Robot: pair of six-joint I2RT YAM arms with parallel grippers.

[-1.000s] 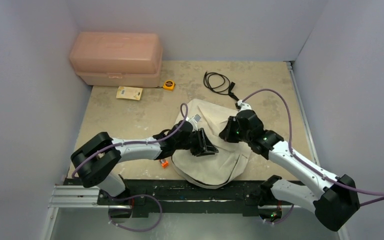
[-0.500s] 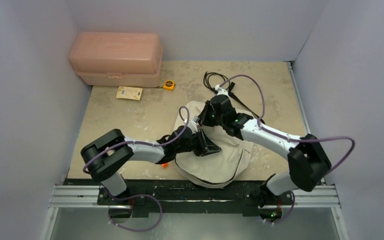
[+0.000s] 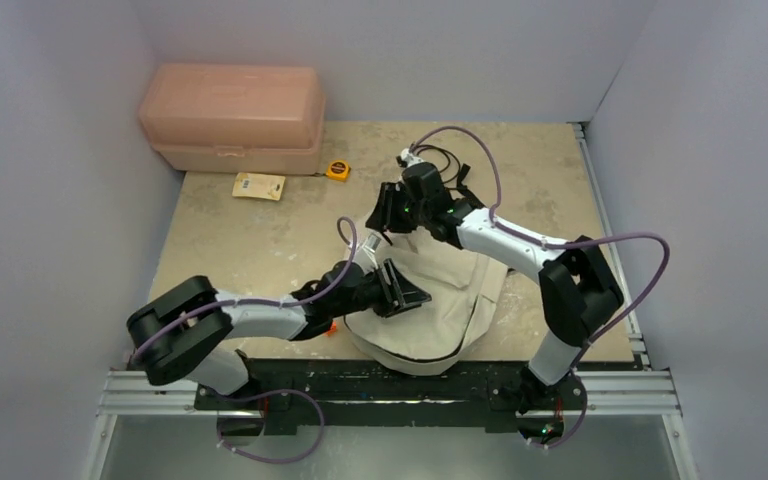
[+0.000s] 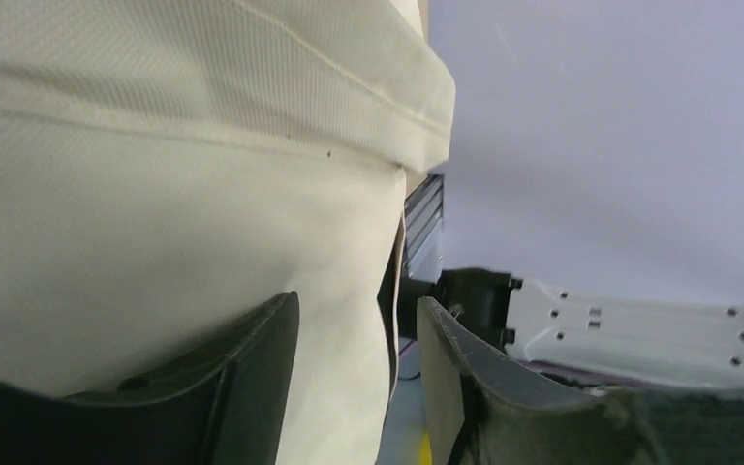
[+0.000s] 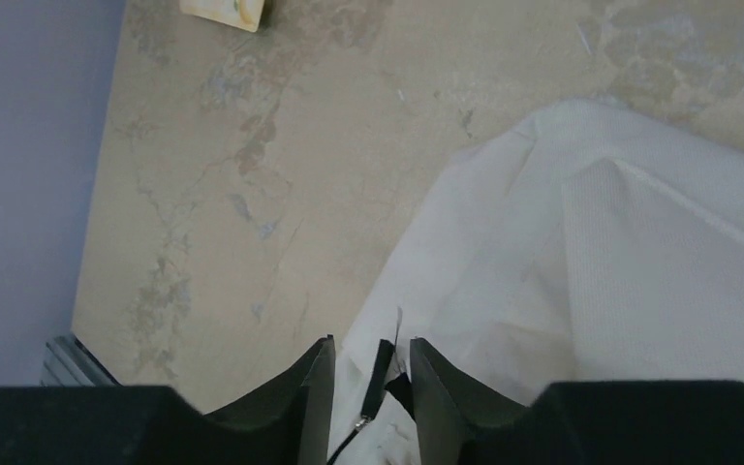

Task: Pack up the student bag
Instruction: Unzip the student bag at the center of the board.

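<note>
Currently student bag (image 3: 430, 300) lies at table's 6 o'clock. Left gripper (image 4: 354, 373) is open over its fabric; right gripper (image 5: 370, 383) is open around the zipper pull (image 5: 380, 373). Should anchor left, draw zipper along its track.

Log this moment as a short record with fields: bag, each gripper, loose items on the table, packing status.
bag: cream backpack lying flat at the near middle of the table
left gripper: above the bag's middle, nothing between its open fingers
right gripper: at the bag's far edge, fingers narrowly apart around a black zipper strip
loose items: yellow tape measure, yellow card, black cable, pink box, small orange item
packing status: nothing seen going in yet
</note>
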